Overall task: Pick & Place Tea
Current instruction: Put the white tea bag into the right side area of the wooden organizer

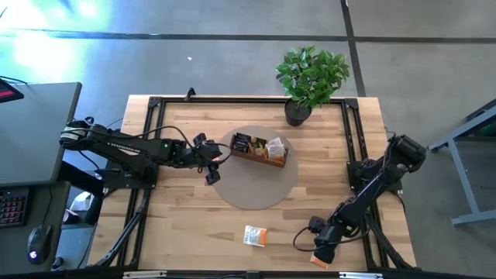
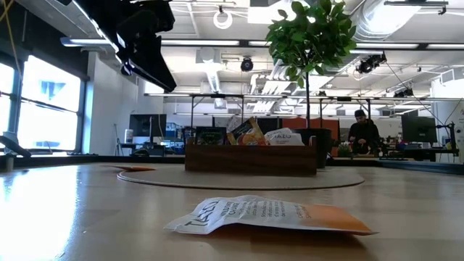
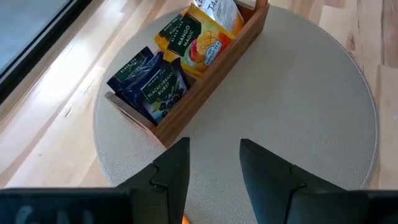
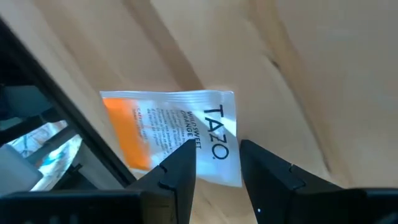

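Observation:
A brown wooden tray (image 1: 260,159) stands on a round grey mat (image 1: 256,190) and holds dark, yellow-orange and white tea sachets (image 3: 155,84). One white-and-orange sachet (image 1: 255,235) lies flat on the bare wood near the front edge, and it shows close up in the low view (image 2: 268,214). A second white-and-orange sachet (image 4: 174,134) lies flat at the front right, beside the black rail. My right gripper (image 4: 214,149) hovers open over that sachet's white end, and I see no touch. My left gripper (image 3: 214,146) hangs open above the mat, just left of the tray.
A potted plant (image 1: 310,77) stands at the table's far edge behind the tray. Black frame rails (image 1: 356,147) run along the table's sides. A person (image 2: 362,130) is in the room far beyond the table. Bare wood lies between the mat and the front edge.

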`<state>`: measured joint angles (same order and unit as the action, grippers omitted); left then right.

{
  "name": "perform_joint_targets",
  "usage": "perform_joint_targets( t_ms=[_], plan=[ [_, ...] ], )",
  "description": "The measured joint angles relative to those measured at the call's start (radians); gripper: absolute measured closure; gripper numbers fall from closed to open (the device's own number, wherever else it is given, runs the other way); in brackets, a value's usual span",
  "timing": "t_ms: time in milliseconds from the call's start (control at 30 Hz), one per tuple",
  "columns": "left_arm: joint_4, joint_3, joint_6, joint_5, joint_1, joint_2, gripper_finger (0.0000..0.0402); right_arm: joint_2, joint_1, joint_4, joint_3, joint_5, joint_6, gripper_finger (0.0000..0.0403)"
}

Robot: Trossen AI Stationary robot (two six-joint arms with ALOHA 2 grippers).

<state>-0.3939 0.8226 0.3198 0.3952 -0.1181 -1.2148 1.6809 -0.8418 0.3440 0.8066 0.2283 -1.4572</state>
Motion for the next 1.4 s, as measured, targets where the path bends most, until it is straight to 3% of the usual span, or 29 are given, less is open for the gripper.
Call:
perform_joint_targets(
  t_ms=[200, 467, 600, 767, 967, 1233, 1400],
  plan=[
    [0.000, 0.000, 0.000, -0.001, 0.000, 0.000, 0.0263, 0.012, -0.020, -0.051, 0.000, -0.109, 0.070, 0.0279],
    [-0.010, 0.000, 0.000, -0.002, 0.000, 0.000, 0.0263, 0.079, -0.017, -0.087, 0.007, -0.074, 0.185, 0.0282],
    [-0.013, 0.000, 0.000, -0.002, 0.000, 0.000, 0.0263, 0.082, -0.017, -0.097, 0.004, -0.077, 0.230, 0.0313],
    [-0.013, 0.000, 0.000, 0.004, 0.000, 0.000, 0.0263, 0.084, -0.017, -0.086, 0.002, -0.093, 0.299, 0.0391],
    [-0.013, 0.000, 0.000, 0.013, 0.000, 0.000, 0.0263, 0.058, 0.009, -0.079, -0.003, -0.118, 0.350, 0.0399],
    [-0.013, 0.000, 0.000, 0.015, 0.000, 0.000, 0.0263, -0.083, 0.054, -0.047, -0.010, -0.369, 0.468, 0.0399],
    [-0.012, 0.000, -0.009, 0.014, 0.000, 0.000, 0.0263, -0.130, 0.102, -0.025, -0.007, -0.467, 0.600, 0.0401]
  ],
)
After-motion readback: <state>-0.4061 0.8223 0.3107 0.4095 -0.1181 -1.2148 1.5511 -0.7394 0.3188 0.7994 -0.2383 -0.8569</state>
